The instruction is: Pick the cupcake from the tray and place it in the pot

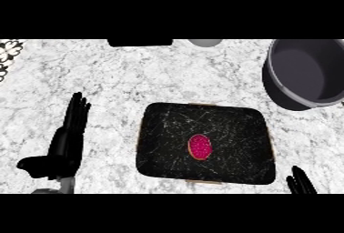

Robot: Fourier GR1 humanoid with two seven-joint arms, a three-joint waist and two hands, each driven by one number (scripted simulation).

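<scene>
Robot hand [67, 136] flat beside marbled tray [168, 154].

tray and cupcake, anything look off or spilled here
Nothing stands out. The cupcake sits on the dark tray, near its middle, with no crumbs showing. The tray lies flat on the counter. The pot stands at the upper right, apparently empty.

We see a white-and-grey marbled counter [168, 77] filling the view. At twelve o'clock, cut by the top edge, lies a flat black object [139, 42], and just to its right a pale grey rounded object [205, 42]. At ten o'clock, a black-and-white patterned patch [8, 52] meets the left edge.
</scene>
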